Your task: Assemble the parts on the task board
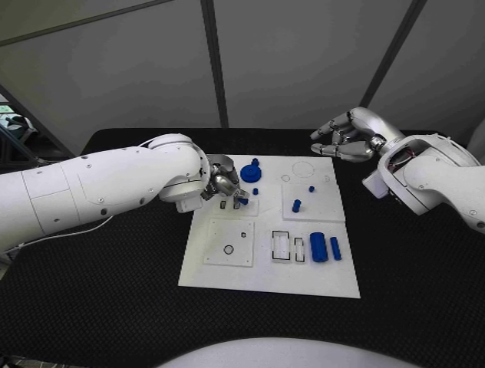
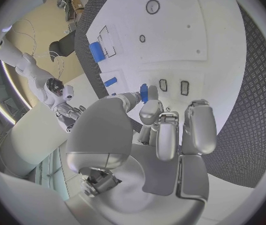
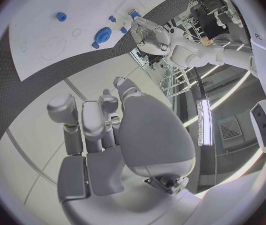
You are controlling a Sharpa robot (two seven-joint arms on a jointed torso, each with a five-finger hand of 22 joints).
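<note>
Left hand pinching small blue part, right hand curled, holding nothing

A black, textured counter spreads wide under grey daylight. Behind it rise pale grey wall panels split by dark seams. A long bright ceiling light glows overhead.

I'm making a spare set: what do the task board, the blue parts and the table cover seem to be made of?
Task board: probably matte white plastic, with flat, even, glare-free faces.
Blue parts, such as the large cylinder: likely moulded or printed plastic, uniformly coloured and dull.
Table cover: looks like a black textured mat, perhaps rubber, with a fine raised pattern.
</note>
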